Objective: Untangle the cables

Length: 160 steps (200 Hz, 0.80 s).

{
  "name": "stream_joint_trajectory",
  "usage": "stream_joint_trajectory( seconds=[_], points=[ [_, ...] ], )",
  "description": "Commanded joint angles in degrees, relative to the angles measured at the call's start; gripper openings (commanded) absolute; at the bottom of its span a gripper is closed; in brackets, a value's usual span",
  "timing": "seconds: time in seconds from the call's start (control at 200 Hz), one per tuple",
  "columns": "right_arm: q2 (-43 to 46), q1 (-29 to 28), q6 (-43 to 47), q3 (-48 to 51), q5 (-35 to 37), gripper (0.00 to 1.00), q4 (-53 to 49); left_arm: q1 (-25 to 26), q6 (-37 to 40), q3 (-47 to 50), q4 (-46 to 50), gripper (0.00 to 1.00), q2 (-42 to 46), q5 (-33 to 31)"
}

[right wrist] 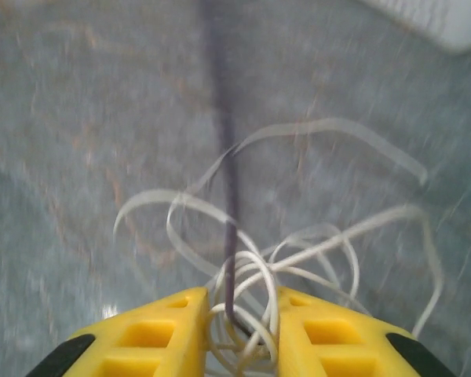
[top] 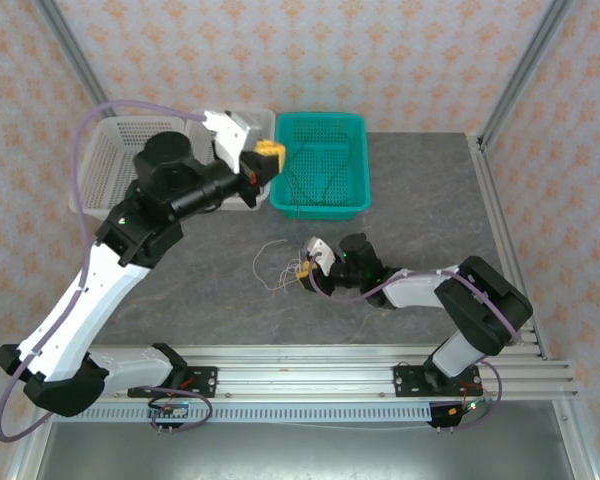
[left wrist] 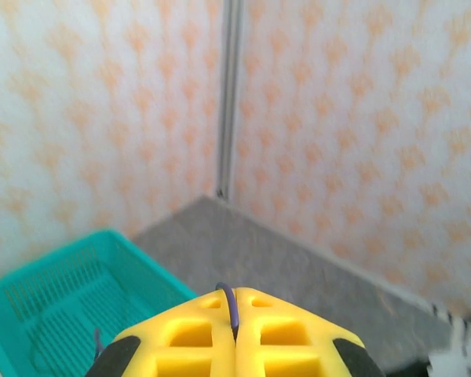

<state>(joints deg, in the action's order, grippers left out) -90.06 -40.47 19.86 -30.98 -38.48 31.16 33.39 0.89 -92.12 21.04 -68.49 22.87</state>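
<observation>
The whitish cable [right wrist: 255,263] lies looped on the table [top: 210,290], its knot between the right gripper's [right wrist: 243,334] narrowly parted fingers; whether they pinch it I cannot tell. The dark purple cable [right wrist: 229,196] runs straight out of the knot. The raised left gripper [left wrist: 235,334] is closed on its end. Pin the knot low and draw the purple slowly, easing off if loops tighten.

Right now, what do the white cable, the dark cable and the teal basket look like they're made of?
white cable: a flat, glossy strand, likely plastic-coated wire, since it holds springy loops.
dark cable: thin, matte purple-grey, probably plastic-sheathed too, though it is blurred.
teal basket: moulded plastic, judging by its uniform colour and slotted mesh.
</observation>
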Motion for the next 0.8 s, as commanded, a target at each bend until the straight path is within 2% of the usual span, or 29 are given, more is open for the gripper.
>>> stream_joint_trajectory(
  seconds=[0.0,0.17,0.25,0.31,0.41,0.636,0.796],
  points=[
    [1.0,-0.4,2.7,1.4,-2.2,0.26,-2.9,-0.3,-0.9,-5.2,-5.0,0.00,0.6,-7.1],
    [0.9,-0.4,2.5,2.0,-2.7,0.26,-2.8,-0.5,1.4,-11.8,-1.8,0.00,-1.9,-15.3],
    [2.0,-0.4,2.3,2.6,-2.7,0.26,-3.2,-1.6,3.5,-15.3,2.0,0.00,-3.9,-21.0],
    [3.6,-0.4,1.9,3.3,-2.9,0.26,-3.8,-3.1,5.0,-17.5,3.4,0.00,-5.5,-22.8],
    [8.8,-0.5,0.4,4.5,-3.0,0.30,-4.8,-6.9,6.0,-17.8,0.1,0.00,-7.4,-21.7],
    [26.9,-0.4,-3.1,5.0,2.0,0.56,-12.2,-15.1,10.6,-22.2,-0.3,0.00,-16.0,-19.8],
    [37.9,-0.5,-6.9,5.2,6.4,0.64,-15.2,-19.4,10.1,-24.8,-1.4,0.00,-23.6,-15.8]
  ],
)
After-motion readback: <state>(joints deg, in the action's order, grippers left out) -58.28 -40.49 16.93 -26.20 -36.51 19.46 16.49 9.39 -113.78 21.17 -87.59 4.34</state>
